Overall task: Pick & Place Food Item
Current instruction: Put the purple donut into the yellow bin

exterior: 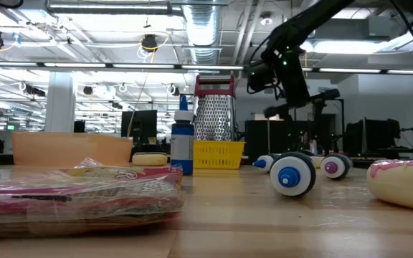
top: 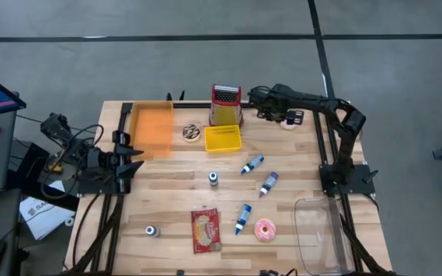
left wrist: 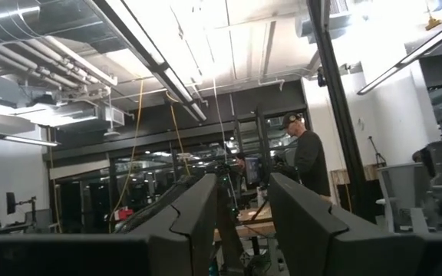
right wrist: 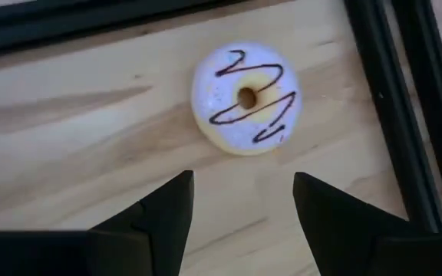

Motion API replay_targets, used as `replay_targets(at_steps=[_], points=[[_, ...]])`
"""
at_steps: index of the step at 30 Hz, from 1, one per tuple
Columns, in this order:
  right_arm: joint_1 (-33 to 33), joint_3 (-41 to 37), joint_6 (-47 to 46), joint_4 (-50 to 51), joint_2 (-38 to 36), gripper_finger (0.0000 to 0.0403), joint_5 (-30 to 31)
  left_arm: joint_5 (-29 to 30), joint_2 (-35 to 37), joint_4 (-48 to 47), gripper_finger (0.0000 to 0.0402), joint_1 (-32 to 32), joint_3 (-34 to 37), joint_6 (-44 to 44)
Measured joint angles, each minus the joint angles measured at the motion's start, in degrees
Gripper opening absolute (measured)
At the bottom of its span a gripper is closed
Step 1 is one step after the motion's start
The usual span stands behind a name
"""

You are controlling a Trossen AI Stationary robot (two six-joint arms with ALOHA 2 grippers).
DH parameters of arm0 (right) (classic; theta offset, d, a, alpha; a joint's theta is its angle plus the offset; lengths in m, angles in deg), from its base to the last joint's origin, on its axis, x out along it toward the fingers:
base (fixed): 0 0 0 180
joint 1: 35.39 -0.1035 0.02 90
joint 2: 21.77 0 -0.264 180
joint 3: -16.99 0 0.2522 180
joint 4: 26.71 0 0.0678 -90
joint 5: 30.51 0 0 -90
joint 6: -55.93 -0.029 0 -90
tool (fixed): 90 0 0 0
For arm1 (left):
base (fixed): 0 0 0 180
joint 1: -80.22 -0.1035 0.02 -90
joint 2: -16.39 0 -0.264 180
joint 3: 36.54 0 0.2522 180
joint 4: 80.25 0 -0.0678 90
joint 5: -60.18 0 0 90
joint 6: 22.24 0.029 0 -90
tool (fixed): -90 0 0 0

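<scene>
While white-iced, donut (right wrist: 245, 97) bears chocolate squiggles.

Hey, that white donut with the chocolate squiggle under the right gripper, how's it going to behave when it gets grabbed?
The white donut lies flat, so it probably won't roll. It looks like a light, smooth toy, so it may slip slightly. The open right gripper hangs above it, apparently not yet wide enough to span it.

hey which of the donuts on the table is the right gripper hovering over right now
The white-iced donut with the dark squiggle, at the table's far right edge, lies just ahead of the open right gripper. The pink donut lies near the front, far from it.
</scene>
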Motion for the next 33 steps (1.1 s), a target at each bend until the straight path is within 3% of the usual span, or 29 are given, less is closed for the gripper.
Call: replay_targets(at_steps=[10, 21, 33], points=[[4.0, -8.8, -2.8, -7.6, 0.4, 0.0217, -3.5, 0.0, 0.0, 0.0, 0.0117, 1.3, 0.0, 1.2], [5.9, -9.2, 5.5, -15.0, 0.4, 0.0217, -3.3, 0.0, -1.3, -0.1, 0.0117, 1.3, -0.6, 1.2], [7.7, -9.2, 12.5, -17.6, 0.4, 0.0217, -2.1, 0.0, -9.6, 0.0, 0.0117, 1.3, -5.0, 1.2]])
